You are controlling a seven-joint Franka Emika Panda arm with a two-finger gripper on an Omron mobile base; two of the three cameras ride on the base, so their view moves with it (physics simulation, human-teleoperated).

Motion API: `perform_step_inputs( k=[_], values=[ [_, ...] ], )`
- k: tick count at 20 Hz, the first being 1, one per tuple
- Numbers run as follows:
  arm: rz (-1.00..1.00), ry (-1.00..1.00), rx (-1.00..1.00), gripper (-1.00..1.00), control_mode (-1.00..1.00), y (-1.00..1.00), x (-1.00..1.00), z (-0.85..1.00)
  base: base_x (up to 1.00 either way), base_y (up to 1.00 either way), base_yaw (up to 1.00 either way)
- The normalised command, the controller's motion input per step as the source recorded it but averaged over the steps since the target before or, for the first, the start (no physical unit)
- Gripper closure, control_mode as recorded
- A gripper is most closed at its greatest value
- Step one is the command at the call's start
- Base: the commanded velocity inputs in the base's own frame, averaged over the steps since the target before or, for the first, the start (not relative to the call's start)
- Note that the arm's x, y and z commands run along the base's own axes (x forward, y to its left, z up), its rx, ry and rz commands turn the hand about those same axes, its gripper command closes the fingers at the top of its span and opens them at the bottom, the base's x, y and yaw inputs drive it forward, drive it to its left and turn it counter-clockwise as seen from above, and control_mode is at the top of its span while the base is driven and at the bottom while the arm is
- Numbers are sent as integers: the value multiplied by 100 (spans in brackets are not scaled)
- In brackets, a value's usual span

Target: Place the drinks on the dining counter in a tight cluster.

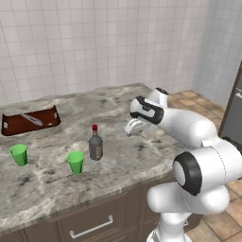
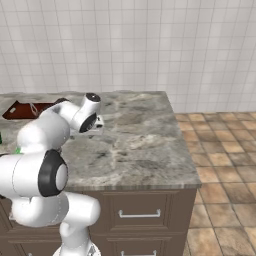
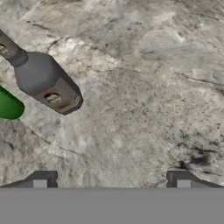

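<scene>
One drink stood in sight: the grey-brown bottle (image 1: 96, 145) with its red cap, upright on the dining counter (image 1: 56, 184) at centre-left of the left base view, just right of a green cup (image 1: 75, 161). A second green cup (image 1: 19, 154) sat further left, and a dark red tray (image 1: 30, 121) lay toward the upper left, near the tiled wall.

In the hand view the same bottle (image 3: 43, 81) appeared at the upper left, well off the line between the fingertips (image 3: 40, 180), which stood wide apart with only bare marbled stone between them. The gripper (image 1: 133, 126) held nothing.

If this bottle was the next to be moved, the hand would have needed to shift until the body sat squarely between the fingers, then close low on the wider glass rather than the thin neck, keeping clear of the neighbouring cup.

The arm rose from the lower right of the left base view, its elbow bent high and the forearm reaching left, the hand angled down above the counter, to the right of the bottle and apart from it.
</scene>
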Motion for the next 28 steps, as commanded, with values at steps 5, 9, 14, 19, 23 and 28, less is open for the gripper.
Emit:
perform_step_inputs(
  k=[5,9,14,19,23,28],
  values=[
    [-47,7,-22,-100,-100,-25,-33,6,0,0,0],
    [-28,-8,-4,-100,-100,-3,-72,48,0,0,0],
    [-1,-27,0,-100,-100,-3,-100,74,0,0,0],
    [-1,-19,0,-100,-100,-12,-95,82,0,0,0],
    [0,-14,0,-100,-100,-12,-73,72,0,0,0],
    [-1,-7,0,-100,-100,-12,-38,52,0,0,0]
  ],
)
